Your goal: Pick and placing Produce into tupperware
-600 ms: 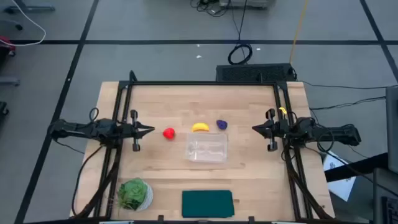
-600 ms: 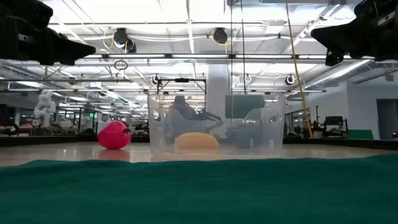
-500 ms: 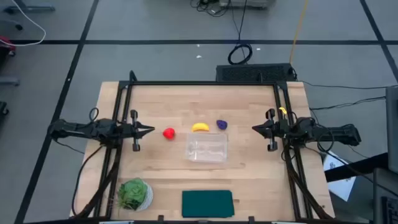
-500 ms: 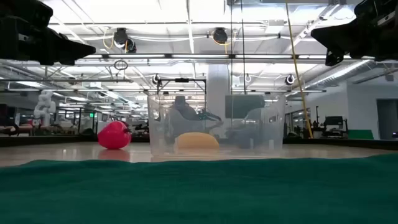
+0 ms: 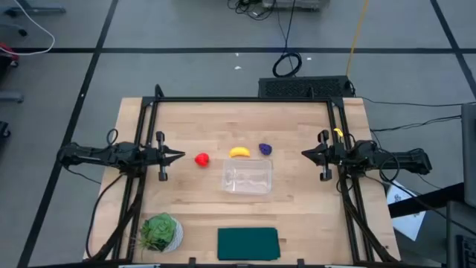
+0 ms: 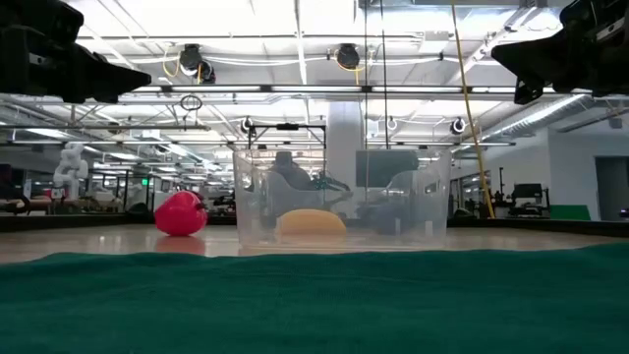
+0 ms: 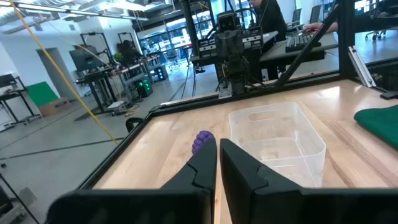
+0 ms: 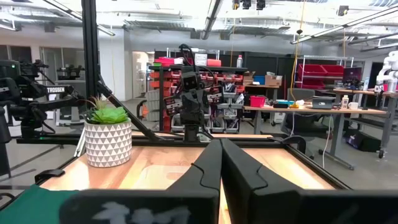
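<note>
Both grippers, left gripper [image 5: 181,155] at nine o'clock, right gripper [image 5: 303,155] at three, wait closed and empty; tupperware [image 5: 247,178] has no fruit yet

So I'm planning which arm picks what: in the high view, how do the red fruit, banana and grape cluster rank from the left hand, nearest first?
1. Red fruit, just in front of the left hand, on the table's left half.
2. Banana, mid-table, behind the clear container.
3. Grape cluster, farthest, toward the right arm's side.
</note>
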